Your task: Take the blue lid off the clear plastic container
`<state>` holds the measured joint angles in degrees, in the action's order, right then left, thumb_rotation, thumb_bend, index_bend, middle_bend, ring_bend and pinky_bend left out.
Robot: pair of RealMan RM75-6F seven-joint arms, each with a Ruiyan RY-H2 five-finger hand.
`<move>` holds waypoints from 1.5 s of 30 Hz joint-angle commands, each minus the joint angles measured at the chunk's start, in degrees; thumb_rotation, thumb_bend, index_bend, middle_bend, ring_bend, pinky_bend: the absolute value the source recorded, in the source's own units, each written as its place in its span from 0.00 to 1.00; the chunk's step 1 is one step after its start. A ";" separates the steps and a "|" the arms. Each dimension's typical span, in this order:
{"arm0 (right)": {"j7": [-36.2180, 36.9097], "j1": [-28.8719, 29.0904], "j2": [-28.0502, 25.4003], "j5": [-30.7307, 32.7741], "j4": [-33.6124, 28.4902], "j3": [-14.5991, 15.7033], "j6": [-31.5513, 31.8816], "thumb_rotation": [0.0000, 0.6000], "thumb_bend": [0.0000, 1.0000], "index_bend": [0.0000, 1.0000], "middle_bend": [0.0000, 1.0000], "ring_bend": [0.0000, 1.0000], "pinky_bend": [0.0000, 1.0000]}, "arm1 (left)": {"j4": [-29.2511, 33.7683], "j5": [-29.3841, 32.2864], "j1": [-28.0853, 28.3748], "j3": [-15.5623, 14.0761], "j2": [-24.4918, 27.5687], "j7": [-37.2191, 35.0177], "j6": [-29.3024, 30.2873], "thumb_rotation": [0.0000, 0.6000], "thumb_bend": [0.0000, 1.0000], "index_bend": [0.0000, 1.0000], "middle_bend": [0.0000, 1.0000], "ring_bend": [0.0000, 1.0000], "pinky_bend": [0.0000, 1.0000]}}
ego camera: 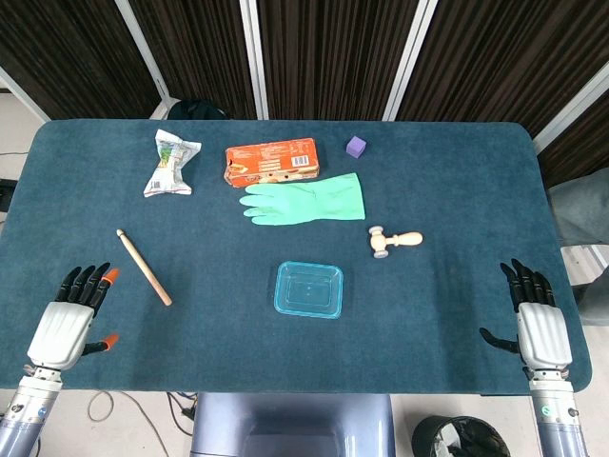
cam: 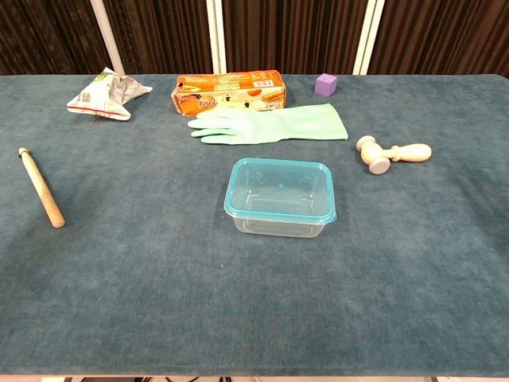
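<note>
Blue-lidded clear plastic container [ego camera: 308,289] is centred between both spread, empty hands, left hand [ego camera: 71,317] and right hand [ego camera: 534,317], roughly equally far.

Dark slatted wall panels [ego camera: 333,57], teal table [ego camera: 457,314]

You find print only on the orange box [cam: 229,91] at 12 o'clock and the crumpled packet [cam: 105,94] at 10 o'clock; neither text resolves well enough to be read.

Open cloth around container [cam: 280,197]
</note>
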<state>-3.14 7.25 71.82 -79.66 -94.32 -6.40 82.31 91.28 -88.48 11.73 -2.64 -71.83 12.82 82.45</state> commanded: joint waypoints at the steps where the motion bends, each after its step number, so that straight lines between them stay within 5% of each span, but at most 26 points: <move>1: 0.11 0.04 -0.02 -0.04 0.11 0.05 -0.16 1.00 0.19 0.00 0.00 0.00 0.00 | 0.03 0.08 -0.04 0.09 -0.01 0.05 -0.10 1.00 0.00 0.00 0.00 0.00 0.00; 19: 0.53 -0.25 -0.53 -0.19 -0.35 -0.07 0.22 1.00 0.20 0.00 0.00 0.00 0.00 | 2.64 0.56 0.03 0.57 0.86 -0.28 -1.63 1.00 0.00 0.00 0.00 0.00 0.00; 30: 0.73 -0.16 -0.75 0.33 -0.92 0.05 -0.67 1.00 0.20 0.00 0.00 0.00 0.00 | 15.11 4.38 7.52 8.01 0.43 9.59 -8.01 1.00 0.00 0.00 0.00 0.00 0.00; 38: 0.55 -0.12 -0.78 0.24 -1.25 0.26 -0.98 1.00 0.20 0.00 0.00 0.00 0.00 | 20.65 16.41 14.91 12.27 -2.16 19.81 -17.99 1.00 0.00 0.00 0.00 0.00 0.00; 45: 0.68 -0.16 -0.72 0.99 -1.27 -0.07 -1.10 1.00 0.20 0.00 0.00 0.00 0.00 | 20.17 31.20 24.06 16.04 -9.85 31.22 -23.45 1.00 0.00 0.00 0.00 0.00 0.00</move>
<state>-2.54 7.08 71.11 -78.79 -95.60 -6.40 81.27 111.50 -63.94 31.02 11.11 -77.35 38.51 61.79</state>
